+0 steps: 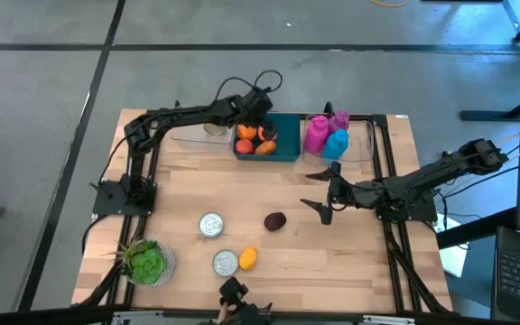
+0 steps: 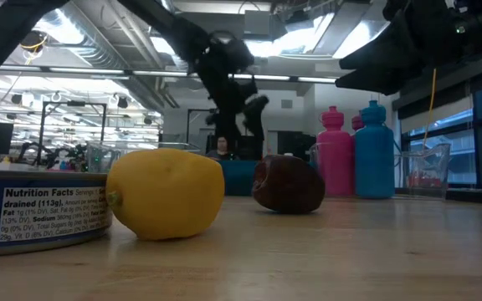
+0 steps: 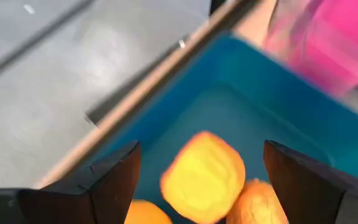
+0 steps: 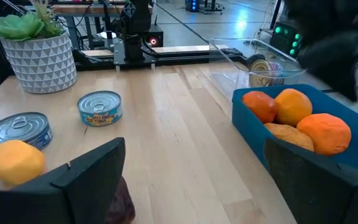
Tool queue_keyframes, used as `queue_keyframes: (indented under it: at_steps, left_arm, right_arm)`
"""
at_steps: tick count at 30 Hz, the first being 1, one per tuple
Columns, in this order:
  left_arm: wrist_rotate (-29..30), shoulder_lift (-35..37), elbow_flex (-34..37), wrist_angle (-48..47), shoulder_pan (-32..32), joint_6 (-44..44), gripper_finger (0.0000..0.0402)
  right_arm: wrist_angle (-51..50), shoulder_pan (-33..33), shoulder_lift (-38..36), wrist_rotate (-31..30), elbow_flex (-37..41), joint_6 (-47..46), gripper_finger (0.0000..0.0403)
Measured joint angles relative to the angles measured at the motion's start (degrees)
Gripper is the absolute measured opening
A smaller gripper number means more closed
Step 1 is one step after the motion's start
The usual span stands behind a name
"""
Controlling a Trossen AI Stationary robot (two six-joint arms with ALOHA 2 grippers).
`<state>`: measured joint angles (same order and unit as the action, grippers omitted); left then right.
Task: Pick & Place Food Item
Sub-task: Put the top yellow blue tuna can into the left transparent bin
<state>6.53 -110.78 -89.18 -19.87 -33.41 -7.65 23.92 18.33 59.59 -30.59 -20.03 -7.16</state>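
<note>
A blue bin [image 1: 266, 137] at the table's far middle holds several orange and red food items [image 4: 294, 104]. My left gripper [image 3: 201, 149] hangs open above the bin, its fingers on either side of a yellow-orange item [image 3: 204, 177] below, clear of it. On the table lie a dark maroon food item [image 1: 275, 220] and a yellow one [image 1: 248, 258]. My right gripper [image 1: 323, 191] waits open over the table, right of the maroon item, with nothing between its fingers.
Two tin cans [image 1: 210, 225] [image 1: 226, 262] lie near the yellow item. A potted plant [image 1: 147, 262] stands at the near left corner. Pink and blue bottles [image 1: 328, 135] stand in a clear container right of the bin; another clear container [image 1: 197, 134] sits left of it.
</note>
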Motion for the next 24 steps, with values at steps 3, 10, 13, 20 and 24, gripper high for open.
queue_keyframes:
  at_steps: [3,10,13,20,24]
  left_arm:
    - [2.7,2.1,-1.5,-1.1,0.4,1.8,0.0324]
    - [-0.6,7.1,-1.5,-3.9,1.4,5.6,0.0324]
    - [-0.7,7.8,-1.5,-4.9,1.9,9.2,0.0324]
    - [-9.4,7.9,-1.5,-9.5,2.1,8.4,0.0324]
    - [-10.7,9.7,-1.4,-16.0,4.2,12.0,0.0324]
  right_arm:
    - [0.0,0.0,0.0,-0.1,0.0,0.2,0.0382]
    - [0.2,-0.1,0.0,-2.0,0.0,2.9,0.0382]
    - [1.1,-0.3,0.0,-2.0,0.0,4.4,0.0382]
    - [4.0,-0.3,0.0,-1.9,0.0,7.7,0.0382]
    - [4.0,-0.7,0.0,-1.9,0.0,8.1,0.0382]
